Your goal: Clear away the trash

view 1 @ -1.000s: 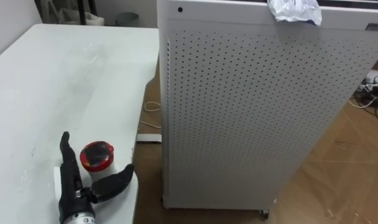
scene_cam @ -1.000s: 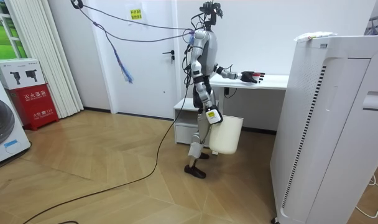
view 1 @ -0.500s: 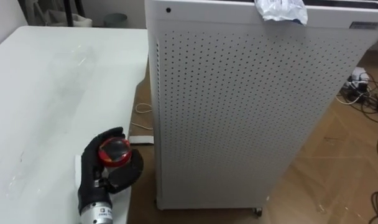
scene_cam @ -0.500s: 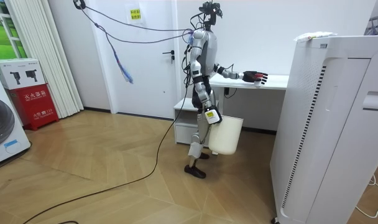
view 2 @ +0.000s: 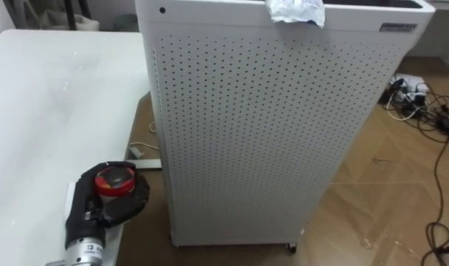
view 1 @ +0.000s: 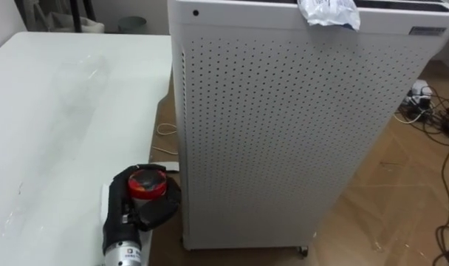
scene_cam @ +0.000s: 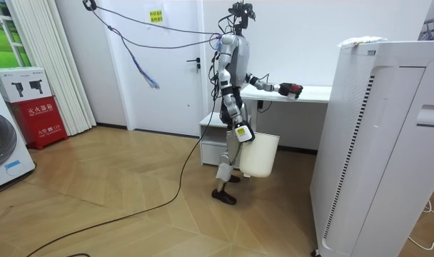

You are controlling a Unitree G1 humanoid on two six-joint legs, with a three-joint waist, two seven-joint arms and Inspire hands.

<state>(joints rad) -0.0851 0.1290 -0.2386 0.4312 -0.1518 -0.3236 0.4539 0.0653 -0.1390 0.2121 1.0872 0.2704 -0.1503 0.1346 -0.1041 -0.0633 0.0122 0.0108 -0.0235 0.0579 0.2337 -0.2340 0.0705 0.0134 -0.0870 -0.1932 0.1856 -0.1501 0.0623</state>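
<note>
A small round red container (view 1: 147, 182) sits at the white table's (view 1: 55, 111) near right edge. My left hand (view 1: 125, 213) is shut on it, with black fingers and thumb curled round its sides. The room view shows that hand (scene_cam: 283, 88) stretched out over the table with the red container (scene_cam: 296, 89) in it. My right arm hangs at my side, where a white bin (scene_cam: 260, 154) hangs off the floor by my right hand (scene_cam: 242, 133). A crumpled white paper (view 1: 328, 12) lies on top of the tall white perforated cabinet (view 1: 283, 133).
The perforated cabinet stands close to the table's right edge, with a narrow strip of wooden floor between them. Something clear, like plastic (view 1: 91, 70), lies farther back on the table. Cables (view 1: 431, 103) lie on the floor at the right.
My left hand's fingers went from straight beside the red container to curled round it. The eye view has shifted, so the cabinet sits further left.
</note>
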